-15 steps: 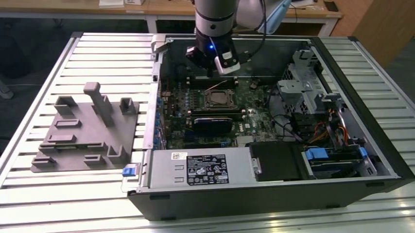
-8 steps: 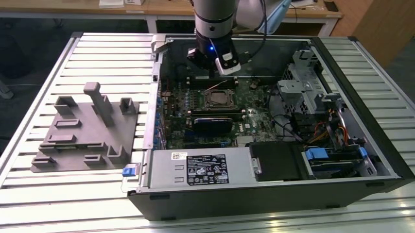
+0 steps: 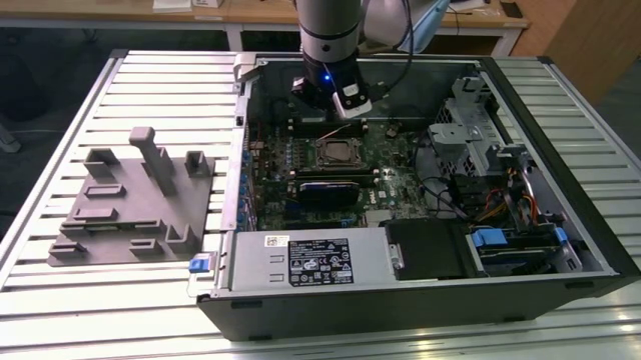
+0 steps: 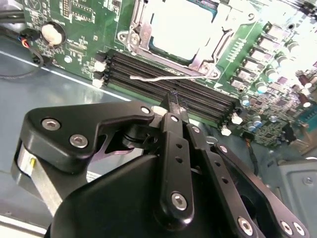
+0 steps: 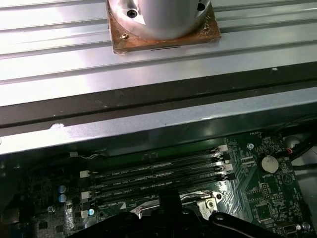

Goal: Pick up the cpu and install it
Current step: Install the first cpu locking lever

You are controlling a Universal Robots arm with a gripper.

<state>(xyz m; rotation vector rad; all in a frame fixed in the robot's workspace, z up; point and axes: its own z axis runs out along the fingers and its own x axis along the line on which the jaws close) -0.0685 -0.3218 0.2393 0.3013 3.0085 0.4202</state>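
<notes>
Fingers (image 4: 173, 106) of the gripper (image 3: 346, 112) are seen pressed together with nothing between them, hanging above the memory slots (image 4: 168, 84) just beside the socket (image 3: 335, 153) inside the open computer case (image 3: 561, 225). What seems to be the cpu (image 4: 181, 27) is seated in that socket, framed by its metal bracket. A grey fixture plate (image 3: 130, 202) lies outside the case, well apart from the socket.

Fixture plate (image 3: 120, 217) on the exterior view's left, beside computer case (image 3: 421, 300).
</notes>
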